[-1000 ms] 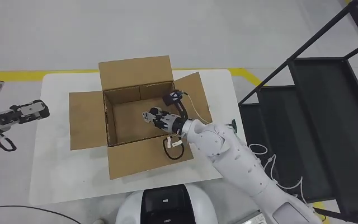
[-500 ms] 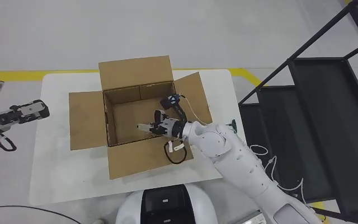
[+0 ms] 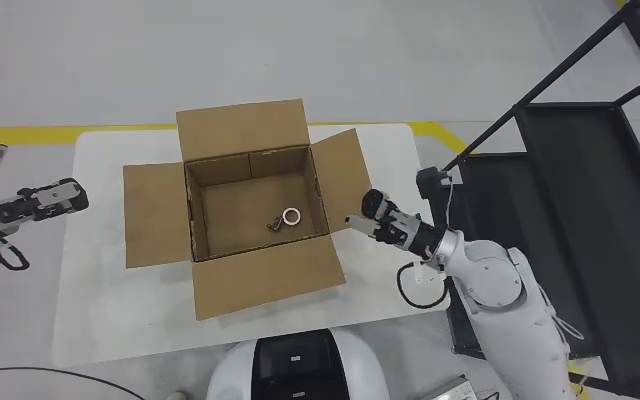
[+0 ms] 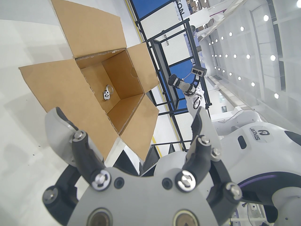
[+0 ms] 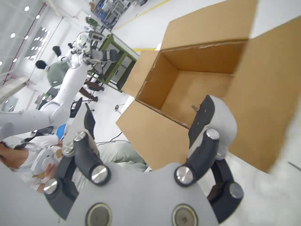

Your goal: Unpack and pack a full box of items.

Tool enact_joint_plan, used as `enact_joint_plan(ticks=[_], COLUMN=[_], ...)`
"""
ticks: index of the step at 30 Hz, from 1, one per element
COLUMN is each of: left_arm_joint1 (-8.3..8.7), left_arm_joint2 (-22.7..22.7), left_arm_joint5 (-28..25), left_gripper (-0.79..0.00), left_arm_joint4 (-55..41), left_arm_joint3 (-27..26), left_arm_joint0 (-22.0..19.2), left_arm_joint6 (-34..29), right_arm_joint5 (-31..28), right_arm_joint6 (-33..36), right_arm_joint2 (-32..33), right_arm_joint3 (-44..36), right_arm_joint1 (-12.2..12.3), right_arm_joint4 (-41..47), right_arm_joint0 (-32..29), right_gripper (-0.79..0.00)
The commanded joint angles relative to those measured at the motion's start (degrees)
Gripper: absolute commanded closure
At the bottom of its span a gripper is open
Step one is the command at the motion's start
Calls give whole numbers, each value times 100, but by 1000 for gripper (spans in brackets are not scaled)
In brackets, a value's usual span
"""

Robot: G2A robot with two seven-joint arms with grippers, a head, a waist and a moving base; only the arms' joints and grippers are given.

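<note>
Silver metal ring (image 3: 291, 215) and grey metal block (image 3: 271, 224) are being held in open brown cardboard box (image 3: 250, 165), left of spread, empty right gripper (image 3: 357, 217) | spread left gripper (image 3: 76, 196) is being kept farther off.

- White table (image 3: 100, 300): rectangular worktop, standing on grey floor.
- Yellow floor line (image 3: 40, 131): runs behind the table's far edge.
- Black metal steps (image 3: 560, 200): beside the table's right side.

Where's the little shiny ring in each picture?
Top view: the shiny ring lies on the floor of the box, near the wall on the right arm's side.
Left wrist view: ring deep inside the box, on its floor.
Right wrist view: a grey sliver beside a fingertip, probably it.
Shared landmark: the open cardboard box.
</note>
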Motion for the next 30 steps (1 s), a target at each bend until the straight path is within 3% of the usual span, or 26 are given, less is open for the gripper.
enact_joint_plan(ticks=[1,8,24,30], left_arm_joint1=[0,0,0,0], left_arm_joint2=[0,0,0,0], left_arm_joint5=[0,0,0,0], left_gripper=[-785,-785,-785,-785], left_arm_joint4=[0,0,0,0], left_arm_joint3=[0,0,0,0], left_arm_joint0=[0,0,0,0], left_arm_joint6=[0,0,0,0], right_arm_joint5=[24,22,42,61], right_arm_joint6=[-121,-311,-310,-750], right_arm_joint2=[268,324,323,324], right_arm_joint3=[146,715,761,1333], right_arm_joint1=[18,52,54,77], right_arm_joint4=[-77,-517,-558,-1417], right_arm_joint0=[-114,-27,-42,-15], right_gripper=[-785,-785,-785,-785])
